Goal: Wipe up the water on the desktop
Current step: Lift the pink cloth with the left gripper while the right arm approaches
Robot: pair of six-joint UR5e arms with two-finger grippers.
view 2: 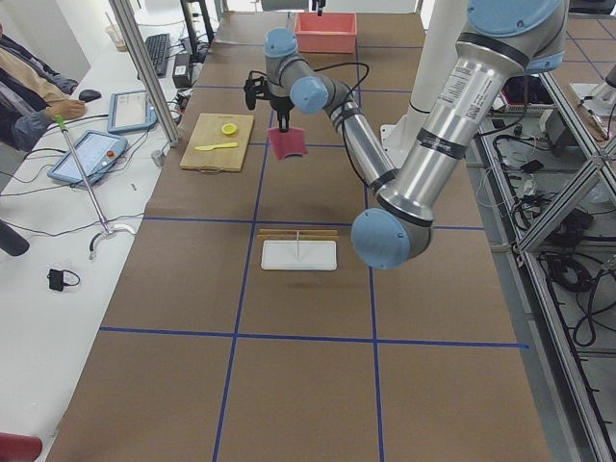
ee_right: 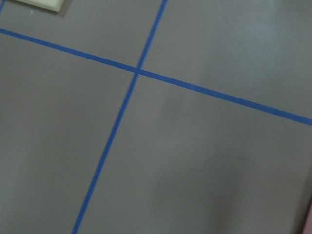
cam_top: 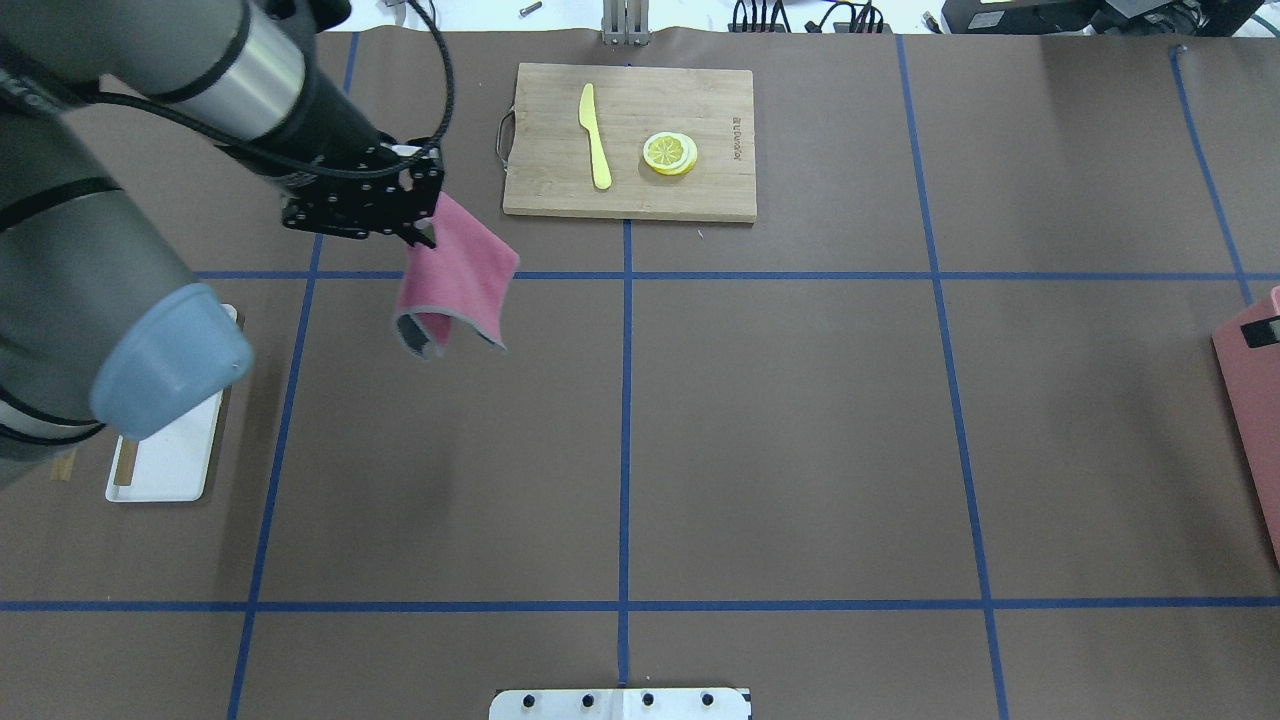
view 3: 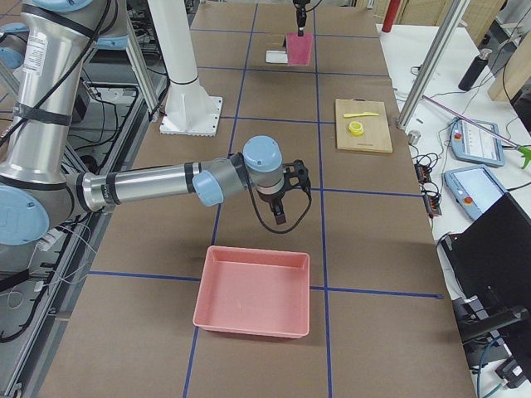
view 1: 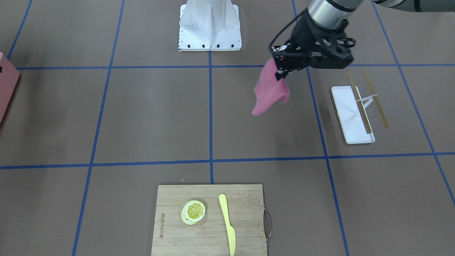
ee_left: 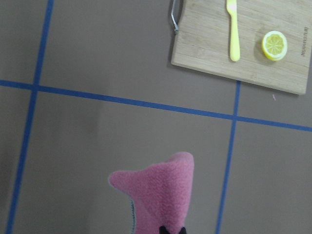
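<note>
The desktop (view 1: pixel 156 113) is a matte brown surface crossed by blue tape lines; it also shows in the overhead view (cam_top: pixel 800 420). I see no clear water on it. My left gripper (view 1: pixel 280 73) is shut on a pink cloth (view 1: pixel 270 90) that hangs folded above the desktop, near the cutting board's handle side in the overhead view (cam_top: pixel 455 280). The cloth fills the bottom of the left wrist view (ee_left: pixel 161 195). My right gripper (view 3: pixel 280 214) hovers over the desktop near the pink bin; I cannot tell whether it is open or shut.
A bamboo cutting board (cam_top: pixel 630 140) carries a yellow knife (cam_top: pixel 596 135) and lemon slices (cam_top: pixel 670 153). A white tray (view 1: pixel 350 113) with chopsticks (view 1: pixel 373 96) lies under the left arm. A pink bin (view 3: pixel 253 290) stands at the right end.
</note>
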